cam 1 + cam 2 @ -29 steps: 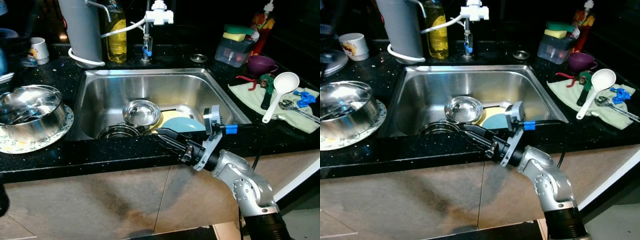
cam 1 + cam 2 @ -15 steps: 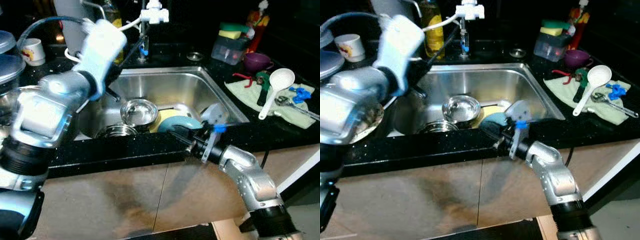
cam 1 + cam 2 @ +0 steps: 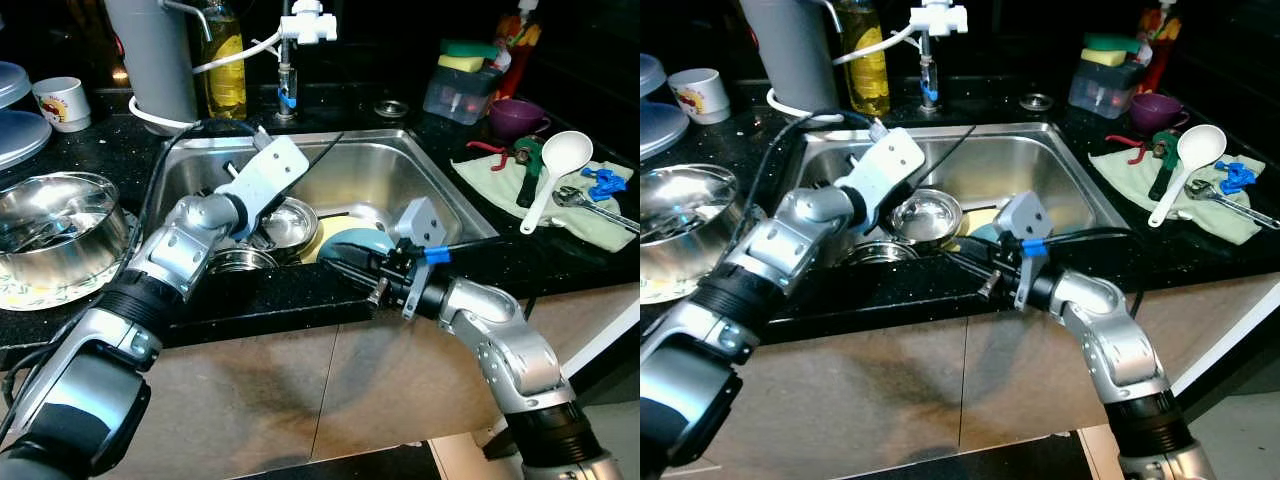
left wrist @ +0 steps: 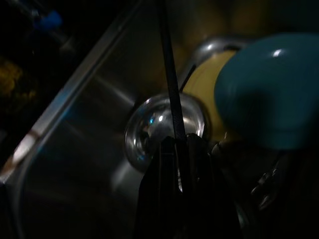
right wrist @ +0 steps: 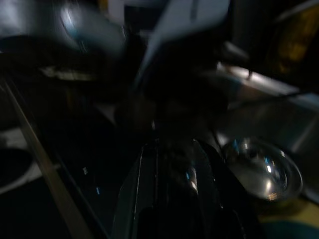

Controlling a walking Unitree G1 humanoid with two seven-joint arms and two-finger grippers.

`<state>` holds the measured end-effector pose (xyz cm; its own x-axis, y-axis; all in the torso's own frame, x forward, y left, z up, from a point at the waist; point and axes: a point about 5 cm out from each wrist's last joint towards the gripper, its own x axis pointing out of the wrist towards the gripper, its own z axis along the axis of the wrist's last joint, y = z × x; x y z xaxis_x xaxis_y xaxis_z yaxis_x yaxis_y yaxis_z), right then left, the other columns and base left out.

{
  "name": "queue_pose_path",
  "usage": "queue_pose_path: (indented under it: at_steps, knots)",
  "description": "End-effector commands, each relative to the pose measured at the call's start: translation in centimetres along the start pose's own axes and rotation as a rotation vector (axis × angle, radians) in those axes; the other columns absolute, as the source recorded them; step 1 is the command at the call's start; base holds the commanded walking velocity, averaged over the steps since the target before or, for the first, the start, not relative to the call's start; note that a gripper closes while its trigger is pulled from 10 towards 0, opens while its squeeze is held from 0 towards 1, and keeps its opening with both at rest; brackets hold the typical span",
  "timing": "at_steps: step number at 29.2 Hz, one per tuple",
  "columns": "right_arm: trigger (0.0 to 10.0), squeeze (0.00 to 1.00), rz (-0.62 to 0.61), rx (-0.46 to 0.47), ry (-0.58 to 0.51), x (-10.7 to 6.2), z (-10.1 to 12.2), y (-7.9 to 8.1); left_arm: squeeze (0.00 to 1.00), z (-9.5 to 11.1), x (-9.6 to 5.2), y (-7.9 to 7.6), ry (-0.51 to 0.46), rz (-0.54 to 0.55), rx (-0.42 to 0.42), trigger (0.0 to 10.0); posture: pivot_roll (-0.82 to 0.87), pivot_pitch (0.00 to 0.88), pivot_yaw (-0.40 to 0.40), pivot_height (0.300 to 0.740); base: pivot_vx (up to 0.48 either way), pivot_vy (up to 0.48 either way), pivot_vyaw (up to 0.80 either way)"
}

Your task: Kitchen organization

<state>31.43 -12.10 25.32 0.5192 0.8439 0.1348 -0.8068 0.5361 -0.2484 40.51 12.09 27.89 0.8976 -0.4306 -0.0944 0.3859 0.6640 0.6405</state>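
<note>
A black counter (image 3: 60, 320) runs across the scene, with a steel sink (image 3: 400, 165) set into it. Both arms reach over the front edge into the basin.

The left gripper (image 3: 970, 130) stretches past the white wrist block; a thin black stick between its fingers points up toward the back wall of the sink, and the fingers look closed on it. In the left wrist view the stick runs as one dark line over a small steel bowl (image 4: 164, 124).

The right gripper (image 3: 345, 268) lies low at the sink's front edge, fingers pointing toward the left arm. Whether it is open or shut cannot be told; the right wrist view is dark and blurred.

Just beyond the right gripper sits a teal bowl (image 3: 352, 243), upside down, resting on a yellow plate (image 3: 328, 232). The small steel bowl (image 3: 288, 222) stands beside them, just under the left wrist, and another steel dish (image 3: 238, 262) lies nearer the front wall.

Far to the left of the left gripper a large steel bowl (image 3: 60, 225) sits on a patterned plate (image 3: 30, 290). Well to the right of the right gripper a green cloth (image 3: 500, 180) holds a white ladle (image 3: 555, 165). Behind the sink stand a tap (image 3: 295, 40) and a yellow bottle (image 3: 225, 60).
</note>
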Motion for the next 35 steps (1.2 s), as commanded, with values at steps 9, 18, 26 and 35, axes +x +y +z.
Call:
queue_pose_path:
  at_steps: [9,18,26,35]
  knots:
    - [10.0,0.0,0.093,-0.034,-0.028,0.0,2.3,0.3,0.0,-1.8,0.7,-0.5,0.017,-0.066,0.108,0.0,0.0,0.192,-0.023,0.74,0.0,0.0,0.0]
    - [10.0,0.0,0.161,-0.012,0.003,-0.2,2.3,1.0,0.0,-2.6,1.0,-1.3,0.032,-0.144,0.156,0.0,0.0,0.194,-0.03,0.74,0.0,0.0,0.0]
    - [10.0,0.0,0.175,-0.009,0.023,-0.2,2.2,1.2,1.0,-3.3,0.8,-1.8,0.052,-0.228,0.161,10.0,0.0,0.183,-0.034,0.74,0.0,0.0,0.0]
    - [10.0,0.0,0.172,-0.001,0.026,-0.1,2.1,1.2,0.0,-2.3,0.2,-0.9,-0.006,-0.265,0.113,10.0,0.0,0.165,-0.039,0.74,0.0,0.0,0.0]
